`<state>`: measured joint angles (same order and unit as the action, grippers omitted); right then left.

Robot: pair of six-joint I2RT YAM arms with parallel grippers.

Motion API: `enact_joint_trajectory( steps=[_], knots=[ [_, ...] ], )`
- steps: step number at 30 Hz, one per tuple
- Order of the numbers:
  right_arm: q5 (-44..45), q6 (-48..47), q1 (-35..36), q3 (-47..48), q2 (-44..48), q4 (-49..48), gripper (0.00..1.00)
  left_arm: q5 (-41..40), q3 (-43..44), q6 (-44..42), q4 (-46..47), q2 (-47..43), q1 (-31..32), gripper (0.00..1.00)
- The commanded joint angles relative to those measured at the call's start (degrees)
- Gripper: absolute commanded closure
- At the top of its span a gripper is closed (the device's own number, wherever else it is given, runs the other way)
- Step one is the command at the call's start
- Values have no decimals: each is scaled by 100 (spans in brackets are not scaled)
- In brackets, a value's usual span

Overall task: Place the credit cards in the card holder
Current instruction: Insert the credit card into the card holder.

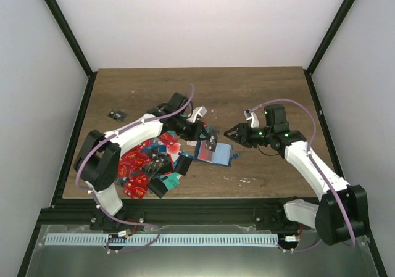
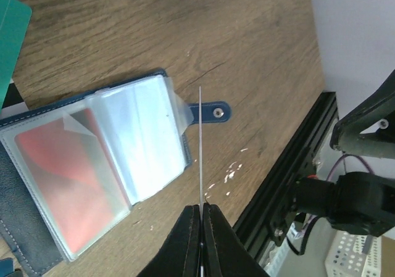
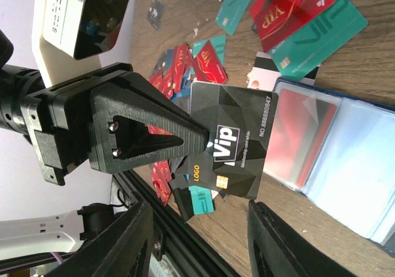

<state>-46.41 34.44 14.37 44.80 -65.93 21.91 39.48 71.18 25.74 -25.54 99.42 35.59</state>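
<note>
My left gripper [image 2: 200,206] is shut on a black card [image 2: 200,147], seen edge-on in its own view and held upright just off the card holder's open side. In the right wrist view the same black VIP card [image 3: 231,141] faces the camera. The dark blue card holder [image 1: 214,154] lies open on the table, its clear sleeves [image 2: 133,141] spread, with a red card [image 2: 58,178] in one and the clasp tab [image 2: 214,111] sticking out. My right gripper [image 1: 229,133] stands open just right of the card, nothing between its fingers [image 3: 133,243]. Several loose credit cards [image 1: 145,166], mostly red, lie heaped to the left.
A small dark item [image 1: 115,114] lies alone at the far left of the table. The black frame rail [image 1: 197,210] runs along the near edge. White specks [image 1: 244,179] dot the wood in front of the holder. A teal card [image 2: 9,36] lies beside it.
</note>
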Motion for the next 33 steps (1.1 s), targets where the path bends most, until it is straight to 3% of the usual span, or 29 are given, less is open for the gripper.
enact_joint_trajectory(
  steps=[1,12,25,33],
  knots=[
    [36,-164,-25,-107,-280,-143,57,-64,217,-466,-463,281,70,96],
    [365,-150,59,-568,-1075,-327,68,-281,521,-824,-1081,1164,79,96],
    [731,-265,67,-597,-2050,-436,89,-122,984,-1024,-1267,1788,72,96],
    [993,-424,72,-637,-2511,-397,94,0,1112,-1021,-1297,1994,79,96]
  ],
)
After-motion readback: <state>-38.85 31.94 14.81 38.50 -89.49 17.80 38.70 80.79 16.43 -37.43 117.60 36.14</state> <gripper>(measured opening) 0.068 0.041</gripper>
